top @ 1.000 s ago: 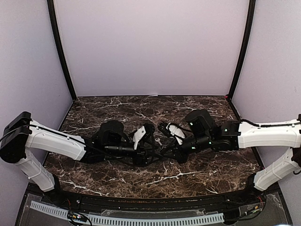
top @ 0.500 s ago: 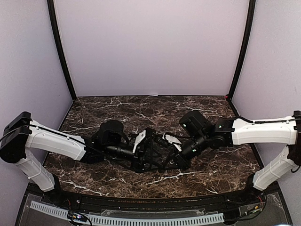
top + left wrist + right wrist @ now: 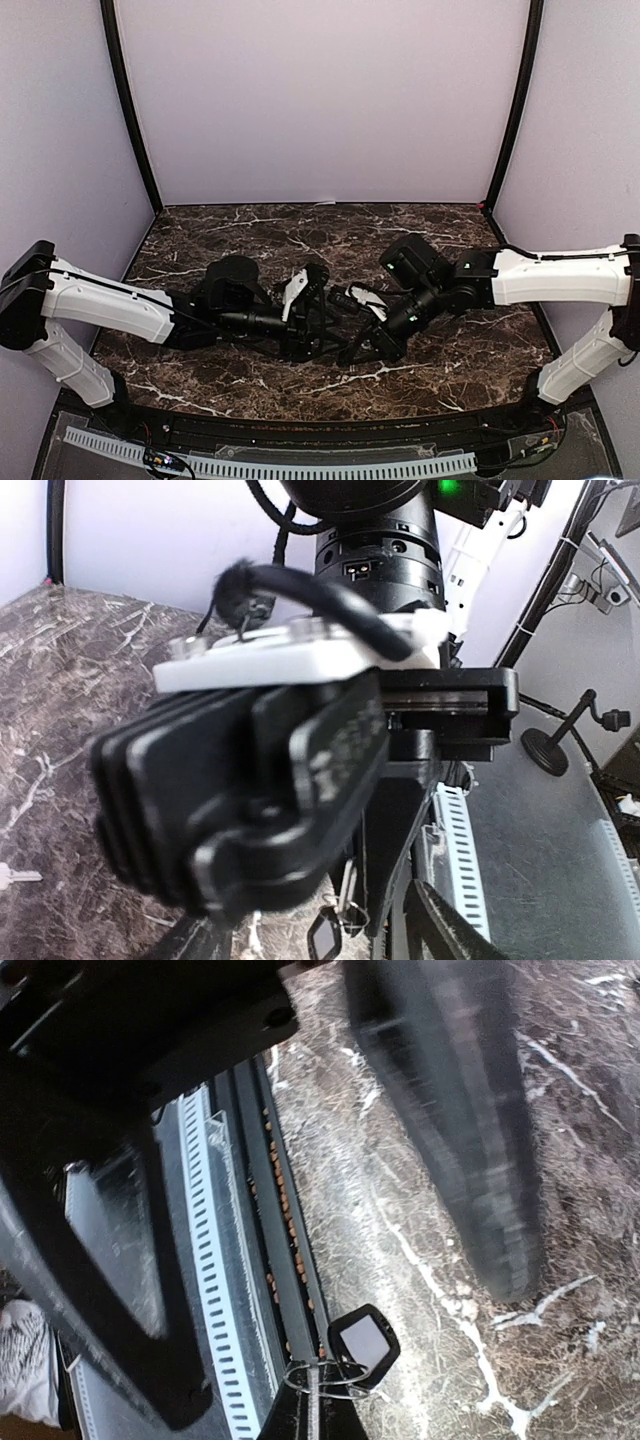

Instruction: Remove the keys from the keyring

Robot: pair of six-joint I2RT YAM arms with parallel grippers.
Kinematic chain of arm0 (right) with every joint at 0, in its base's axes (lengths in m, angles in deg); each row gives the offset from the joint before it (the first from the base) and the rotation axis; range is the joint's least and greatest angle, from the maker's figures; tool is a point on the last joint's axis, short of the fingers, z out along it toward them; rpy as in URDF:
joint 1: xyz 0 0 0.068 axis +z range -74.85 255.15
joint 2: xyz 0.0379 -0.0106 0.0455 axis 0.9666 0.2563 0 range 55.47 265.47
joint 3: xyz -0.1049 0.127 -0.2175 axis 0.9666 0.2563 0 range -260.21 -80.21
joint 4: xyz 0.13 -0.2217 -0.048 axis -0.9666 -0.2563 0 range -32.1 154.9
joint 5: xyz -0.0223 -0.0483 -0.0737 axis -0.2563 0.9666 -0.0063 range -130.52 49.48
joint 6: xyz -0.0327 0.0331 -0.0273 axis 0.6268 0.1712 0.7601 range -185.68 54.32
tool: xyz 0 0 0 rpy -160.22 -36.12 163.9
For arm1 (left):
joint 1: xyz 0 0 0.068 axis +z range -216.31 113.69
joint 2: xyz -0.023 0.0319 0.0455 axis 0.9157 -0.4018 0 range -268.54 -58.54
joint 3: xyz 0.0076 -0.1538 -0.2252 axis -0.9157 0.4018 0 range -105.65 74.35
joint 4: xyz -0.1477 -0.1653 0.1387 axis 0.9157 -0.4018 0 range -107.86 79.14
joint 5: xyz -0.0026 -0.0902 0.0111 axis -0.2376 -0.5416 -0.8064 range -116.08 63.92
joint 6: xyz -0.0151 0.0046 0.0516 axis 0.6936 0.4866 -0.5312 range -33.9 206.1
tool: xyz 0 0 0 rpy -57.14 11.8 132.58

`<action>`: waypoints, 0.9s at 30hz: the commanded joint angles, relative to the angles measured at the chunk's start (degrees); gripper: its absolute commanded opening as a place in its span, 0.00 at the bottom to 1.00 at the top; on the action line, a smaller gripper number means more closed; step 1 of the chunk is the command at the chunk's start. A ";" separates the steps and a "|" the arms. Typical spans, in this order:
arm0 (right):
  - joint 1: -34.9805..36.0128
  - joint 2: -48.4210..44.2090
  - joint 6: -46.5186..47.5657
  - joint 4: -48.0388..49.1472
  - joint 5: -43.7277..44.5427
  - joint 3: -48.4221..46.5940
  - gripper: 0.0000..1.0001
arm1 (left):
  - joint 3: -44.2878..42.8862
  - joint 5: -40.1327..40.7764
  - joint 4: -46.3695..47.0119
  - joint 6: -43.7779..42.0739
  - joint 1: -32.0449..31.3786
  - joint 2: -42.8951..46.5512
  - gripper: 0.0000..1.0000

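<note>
Right wrist, keyring [image 3: 345,1362] between spread right claw [image 3: 342,1332]

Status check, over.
Right tool open, left tool unclear. Keyring between them, fob attached. One key loose on table. Right tool fills left camera view.

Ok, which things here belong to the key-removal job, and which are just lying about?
Job:
- keyring, black fob included
- loose key, lying on the marble table

Just there:
- perforated cable tray along the near edge
- black stand beyond the table
</note>
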 commanded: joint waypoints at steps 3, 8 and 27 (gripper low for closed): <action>-2.75 1.91 -7.47 2.24 5.85 -2.17 0.00 | 4.03 7.46 8.35 7.40 -0.24 2.02 0.59; -7.23 1.10 -9.31 3.44 6.74 -1.17 0.00 | 3.02 7.34 7.79 10.01 1.07 2.60 0.61; -7.50 0.00 -10.46 4.81 5.39 -0.91 0.00 | -3.98 4.43 7.92 14.71 1.40 -6.39 0.36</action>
